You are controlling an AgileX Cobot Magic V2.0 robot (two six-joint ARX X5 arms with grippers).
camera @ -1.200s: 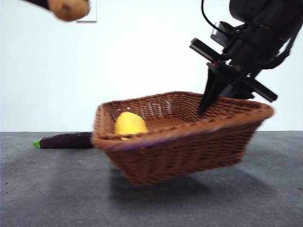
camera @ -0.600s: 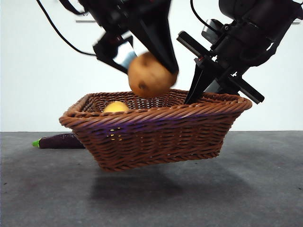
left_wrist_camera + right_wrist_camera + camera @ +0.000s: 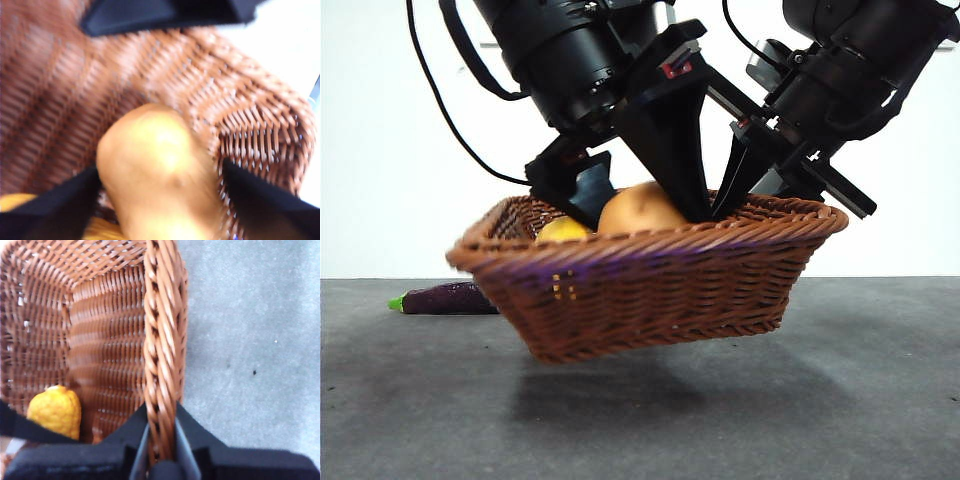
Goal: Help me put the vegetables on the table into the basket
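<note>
Front view: you see the basket (image 3: pixel 650 290) held clear of the table (image 3: pixel 860 400), its shadow on the grey surface below it, tilted so the rim at 3 o'clock rides higher than the rim at 9 o'clock. Your right gripper (image 3: pixel 745 195) comes in from 1 o'clock and is clamped on the far long rim; in the right wrist view its two jaws (image 3: pixel 161 440) close on either side of the braided rim (image 3: pixel 162 355), one inside the basket wall and one outside, with the weave pinched between them. Your left gripper (image 3: pixel 645 205) descends from 12 o'clock into the basket, jaws spread around the tuber (image 3: pixel 640 212), which shows just above the near rim. In the left wrist view the tuber (image 3: pixel 160 170) sits between the two jaws, one flanking it at 8 o'clock and the other at 4 o'clock, with the woven basket wall (image 3: pixel 240 125) behind it; the picture is too blurred for you to tell whether the jaw faces press the skin or stand slightly off it. The yellow fruit (image 3: pixel 563 230) lies inside the basket at 9 o'clock of the tuber, just beside it; the right wrist view shows it (image 3: pixel 55 410) on the basket floor. The eggplant (image 3: pixel 445 298) lies on the table behind the basket at 9 o'clock, green stem pointing away from the basket.
</note>
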